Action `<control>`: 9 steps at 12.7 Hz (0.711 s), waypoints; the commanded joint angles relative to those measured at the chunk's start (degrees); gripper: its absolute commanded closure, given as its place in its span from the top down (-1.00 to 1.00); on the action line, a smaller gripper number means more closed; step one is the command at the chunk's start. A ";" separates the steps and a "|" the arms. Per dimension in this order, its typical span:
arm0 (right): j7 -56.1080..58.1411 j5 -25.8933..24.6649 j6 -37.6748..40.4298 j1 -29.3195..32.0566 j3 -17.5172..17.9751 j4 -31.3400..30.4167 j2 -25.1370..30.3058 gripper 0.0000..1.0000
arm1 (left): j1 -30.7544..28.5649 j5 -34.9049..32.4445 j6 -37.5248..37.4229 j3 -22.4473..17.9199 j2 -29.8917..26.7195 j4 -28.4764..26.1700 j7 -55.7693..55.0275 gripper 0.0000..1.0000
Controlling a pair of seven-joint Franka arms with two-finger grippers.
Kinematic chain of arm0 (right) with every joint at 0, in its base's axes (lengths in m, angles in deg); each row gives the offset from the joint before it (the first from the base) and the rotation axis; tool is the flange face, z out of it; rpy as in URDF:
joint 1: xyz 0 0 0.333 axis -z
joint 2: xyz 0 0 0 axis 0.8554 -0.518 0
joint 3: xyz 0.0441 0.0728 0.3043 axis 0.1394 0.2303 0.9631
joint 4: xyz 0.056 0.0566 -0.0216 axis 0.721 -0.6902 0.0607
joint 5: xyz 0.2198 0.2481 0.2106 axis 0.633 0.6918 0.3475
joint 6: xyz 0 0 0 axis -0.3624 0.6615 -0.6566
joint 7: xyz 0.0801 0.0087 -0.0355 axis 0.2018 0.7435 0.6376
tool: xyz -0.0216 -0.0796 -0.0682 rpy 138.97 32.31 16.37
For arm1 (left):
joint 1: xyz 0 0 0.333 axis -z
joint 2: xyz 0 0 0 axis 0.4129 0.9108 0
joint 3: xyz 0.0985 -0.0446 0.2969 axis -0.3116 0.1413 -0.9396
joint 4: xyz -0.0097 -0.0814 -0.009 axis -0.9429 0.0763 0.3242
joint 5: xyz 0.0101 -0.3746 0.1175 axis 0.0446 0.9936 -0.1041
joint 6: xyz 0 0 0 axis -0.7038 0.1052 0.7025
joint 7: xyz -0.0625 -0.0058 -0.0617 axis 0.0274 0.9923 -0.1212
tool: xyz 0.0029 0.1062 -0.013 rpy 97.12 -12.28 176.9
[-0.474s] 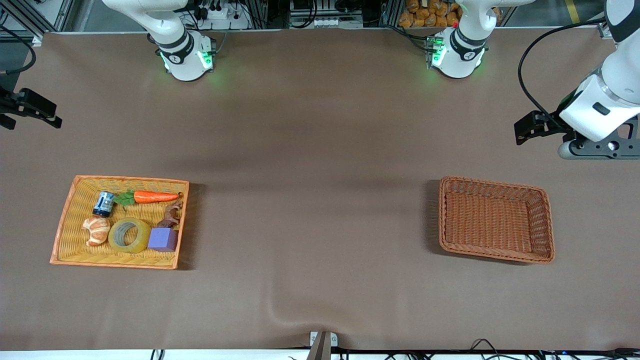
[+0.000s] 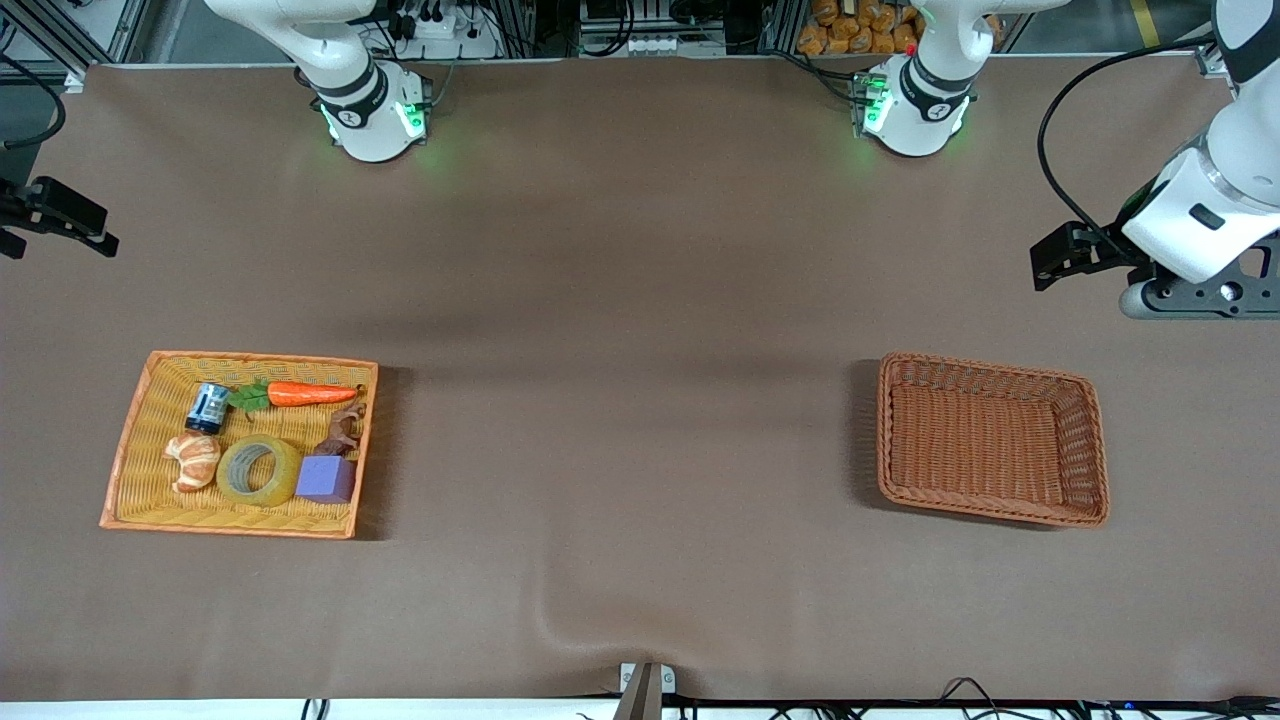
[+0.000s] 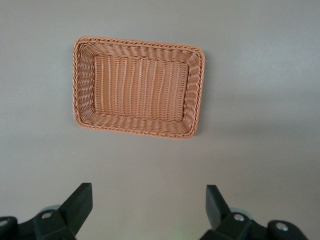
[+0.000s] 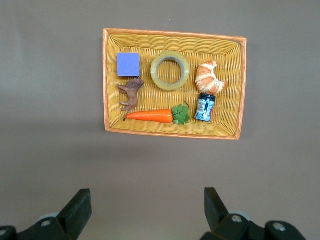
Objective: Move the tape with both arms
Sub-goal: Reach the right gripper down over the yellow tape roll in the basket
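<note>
Nothing grasped yet, task at its start. The tape [image 2: 259,470] lies flat in the yellow basket [image 2: 140,420] at the right arm's end of the table, between the croissant toy [image 2: 193,461] and the purple cube [image 2: 326,479], touching or almost touching both. Carrot [image 2: 300,393], small jar [image 2: 208,407] and brown animal figure [image 2: 341,432] share the basket. The right gripper [image 4: 145,212] hangs high above the table near that basket, jaws spread wide, empty. The left gripper [image 3: 147,210] is up over the table by the empty brown basket [image 2: 1085,400], fingers also released, holding nothing. Next move, as I judge it: right arm descends over the roll, one finger in the hole or both across the ring, avoiding croissant and cube; left arm then takes the handover mid-table.
</note>
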 commanded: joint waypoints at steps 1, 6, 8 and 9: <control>-0.13 -0.43 -0.72 0.44 0.11 1.50 -3.37 1.00 | 0.35 -1.26 -1.33 0.33 1.09 1.93 0.43 1.00; -0.04 -0.88 -1.61 0.26 0.20 2.83 -15.93 1.00 | -0.26 -0.56 -0.80 0.95 0.38 1.93 0.87 1.00; -0.30 -0.26 -3.79 1.22 0.11 3.44 -20.58 1.00 | -0.36 -0.56 0.16 0.95 0.65 1.84 1.05 1.00; -0.30 0.35 -6.76 2.10 0.11 3.96 -23.31 1.00 | -0.36 -0.47 0.52 0.86 0.65 1.84 0.44 1.00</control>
